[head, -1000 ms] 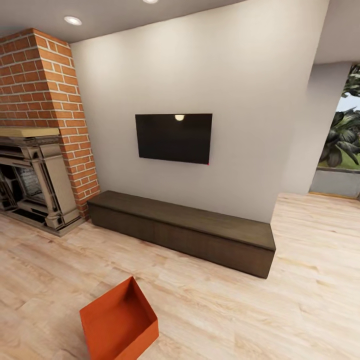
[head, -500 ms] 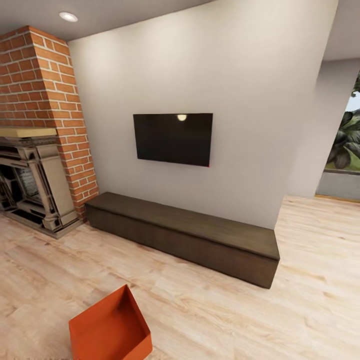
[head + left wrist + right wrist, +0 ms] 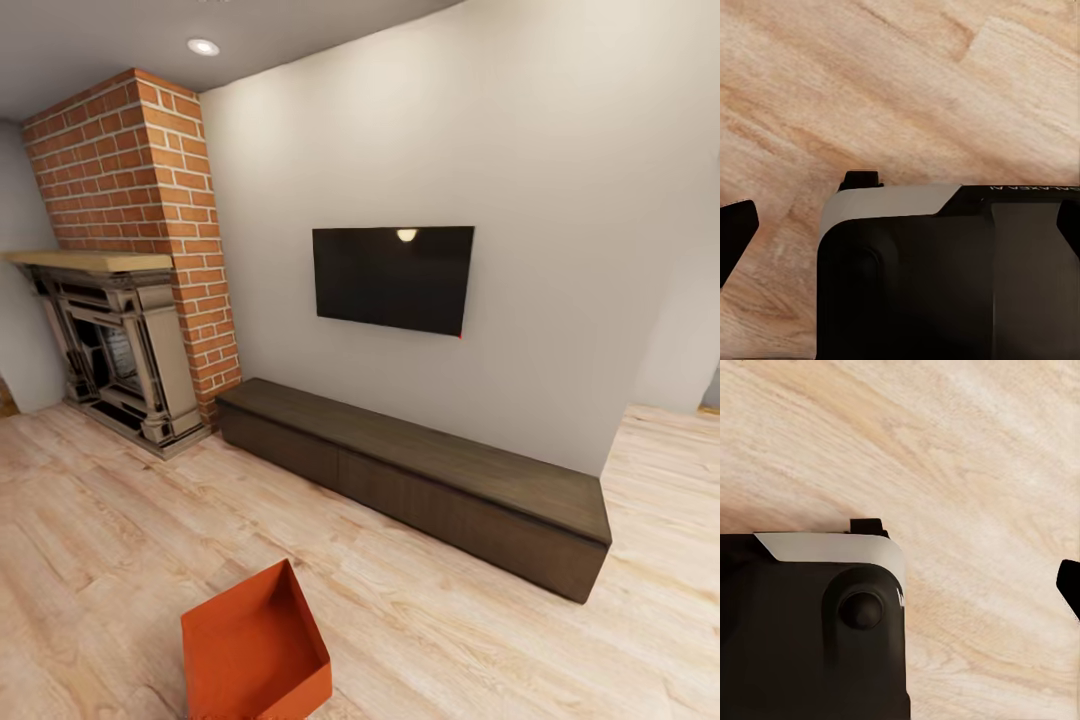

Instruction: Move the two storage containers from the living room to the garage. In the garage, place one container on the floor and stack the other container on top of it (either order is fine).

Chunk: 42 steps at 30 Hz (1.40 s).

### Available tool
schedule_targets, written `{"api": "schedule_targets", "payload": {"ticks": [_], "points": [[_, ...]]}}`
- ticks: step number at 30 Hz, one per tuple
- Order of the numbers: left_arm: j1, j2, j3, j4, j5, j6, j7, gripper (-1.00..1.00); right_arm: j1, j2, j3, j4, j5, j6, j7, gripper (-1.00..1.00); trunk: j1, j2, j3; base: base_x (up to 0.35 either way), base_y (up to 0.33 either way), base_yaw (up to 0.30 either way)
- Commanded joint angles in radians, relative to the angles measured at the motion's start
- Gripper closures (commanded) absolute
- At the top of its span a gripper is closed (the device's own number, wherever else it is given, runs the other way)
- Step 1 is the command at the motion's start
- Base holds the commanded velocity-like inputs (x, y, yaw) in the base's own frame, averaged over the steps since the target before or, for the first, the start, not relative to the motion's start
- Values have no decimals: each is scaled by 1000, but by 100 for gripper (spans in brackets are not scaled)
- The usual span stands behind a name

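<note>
Both grippers hang over the light wood floor [image 3: 907, 82] and I cannot tell how wide they are, while one orange box [image 3: 255, 650] sits on it, well apart from the long dark cabinet [image 3: 420, 480] under the TV [image 3: 392, 278].

One orange-red storage container [image 3: 255, 650] sits on the light wood plank floor [image 3: 450, 620] of the living room, out in the open and well apart from the low dark cabinet [image 3: 420, 475]. It is a plain, thin-walled rectangular box, upright, open-topped and empty, turned corner-on to the wall.
</note>
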Motion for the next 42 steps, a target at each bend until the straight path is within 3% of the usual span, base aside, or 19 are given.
{"api": "schedule_targets", "payload": {"ticks": [1,42], "points": [[-1,0,1,1,0,-4,3,-100,-1,1,9,2,-9,-5,-1,-100,0,-1,-1,0,0,272],[-1,0,1,1,0,-4,4,-100,-1,1,8,2,-9,-5,-1,-100,0,-1,-1,0,0,272]]}}
